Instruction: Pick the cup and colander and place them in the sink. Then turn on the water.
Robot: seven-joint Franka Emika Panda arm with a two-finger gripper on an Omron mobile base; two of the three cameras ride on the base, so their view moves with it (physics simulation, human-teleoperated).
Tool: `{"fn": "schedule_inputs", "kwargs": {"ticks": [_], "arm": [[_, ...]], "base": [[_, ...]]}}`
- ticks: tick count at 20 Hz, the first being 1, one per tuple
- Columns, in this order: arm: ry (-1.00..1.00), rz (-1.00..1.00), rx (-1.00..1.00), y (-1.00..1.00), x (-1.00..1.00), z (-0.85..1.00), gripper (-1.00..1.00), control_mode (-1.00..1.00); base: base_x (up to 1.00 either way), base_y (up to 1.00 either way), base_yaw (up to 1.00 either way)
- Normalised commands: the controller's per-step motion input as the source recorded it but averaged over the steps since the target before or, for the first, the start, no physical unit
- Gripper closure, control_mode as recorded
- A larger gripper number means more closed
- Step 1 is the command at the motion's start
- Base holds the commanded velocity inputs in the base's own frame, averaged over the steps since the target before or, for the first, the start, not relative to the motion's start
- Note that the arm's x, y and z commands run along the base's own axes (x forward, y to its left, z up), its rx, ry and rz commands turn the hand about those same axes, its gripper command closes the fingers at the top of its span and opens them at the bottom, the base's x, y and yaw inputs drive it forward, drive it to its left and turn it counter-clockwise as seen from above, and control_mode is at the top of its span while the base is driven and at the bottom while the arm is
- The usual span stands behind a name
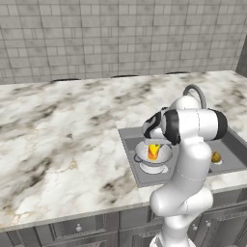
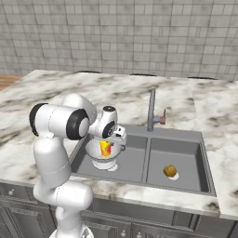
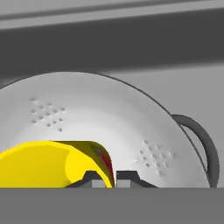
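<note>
Left base view: a white round bowl-shaped colander [image 1: 153,157] is seen in the near-left basin of the grey rectangular double-basin sink [image 1: 129,141], set into a marbled counter [image 1: 58,130]. A small yellow tumbler-like cup [image 1: 153,151] with a red-orange patch is seen inside the colander. The gripper itself is largely hidden by the white arm's wrist, which hangs directly above the cup.

Right base view: the same colander [image 2: 106,157] is seen in the left basin, with the cup [image 2: 105,148] inside it and the gripper [image 2: 113,139] just above, pointing down. A yellowish-brown ball [image 2: 170,171] lies in the right basin. The tall arched grey faucet [image 2: 152,110] stands at the back edge, well to the right of the hand; no stream is visible.

Hand view: the dark fingertips [image 3: 94,180] are pressed almost together, with the cup's yellow rim [image 3: 105,168] pinched between them. The cup [image 3: 43,164] lies below and left, against the perforated colander wall [image 3: 109,113]. It is judged that release comes next, then a reach rightward to the faucet.
</note>
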Motion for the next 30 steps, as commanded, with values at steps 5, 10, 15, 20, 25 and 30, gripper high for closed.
{"fn": "schedule_inputs", "kwargs": {"ticks": [5, 10, 15, 20, 25, 30], "arm": [[0.00, 0.00, 0.00, 0.00, 0.00, 0.00, 1.00, -1.00], [0.00, 0.00, 0.00, 0.00, 0.00, 0.00, -1.00, -1.00], [0.00, 0.00, 0.00, 0.00, 0.00, 0.00, -1.00, -1.00], [0.00, 0.00, 0.00, 0.00, -0.15, 0.07, -1.00, -1.00], [-0.04, 0.02, 0.00, 0.00, -0.51, 0.45, -1.00, -1.00], [-0.03, 0.00, 0.00, 0.00, -0.44, 0.51, -1.00, -1.00]], "base": [[0.00, 0.00, 0.00], [0.00, 0.00, 0.00], [0.00, 0.00, 0.00], [0.00, 0.00, 0.00], [0.00, 0.00, 0.00], [0.00, 0.00, 0.00]]}}
